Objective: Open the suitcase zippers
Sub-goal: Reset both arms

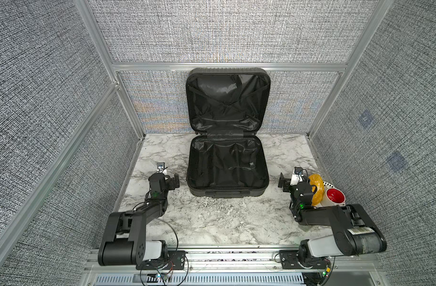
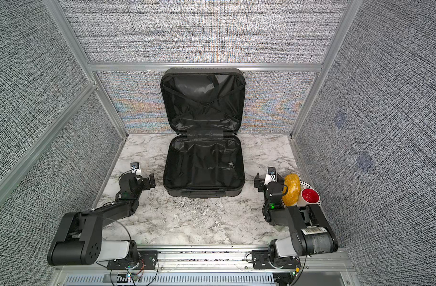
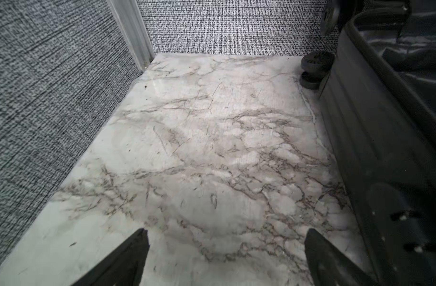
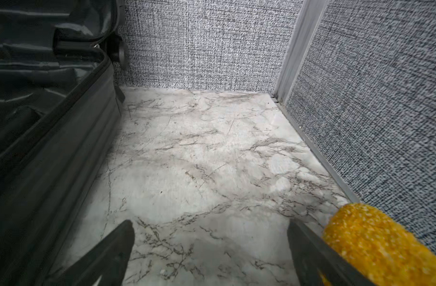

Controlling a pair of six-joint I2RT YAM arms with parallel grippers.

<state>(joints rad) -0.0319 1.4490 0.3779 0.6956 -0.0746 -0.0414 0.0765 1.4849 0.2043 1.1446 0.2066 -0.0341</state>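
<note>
The black left gripper (image 1: 176, 183) and right gripper (image 1: 283, 182), jaws wide apart and empty, flank the small black hard-shell suitcase (image 1: 226, 192), which lies unzipped with its lid (image 1: 228, 99) upright, so a sideways bump may drop it shut.

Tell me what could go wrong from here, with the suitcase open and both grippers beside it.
1. The suitcase lid stands upright against the back wall; a nudge to the case might drop it shut.
2. The open right gripper sits right beside the yellow ring and red cup; a swing outward could knock them over.
3. The open left gripper is close to the case's side; it may snag the rim.
</note>
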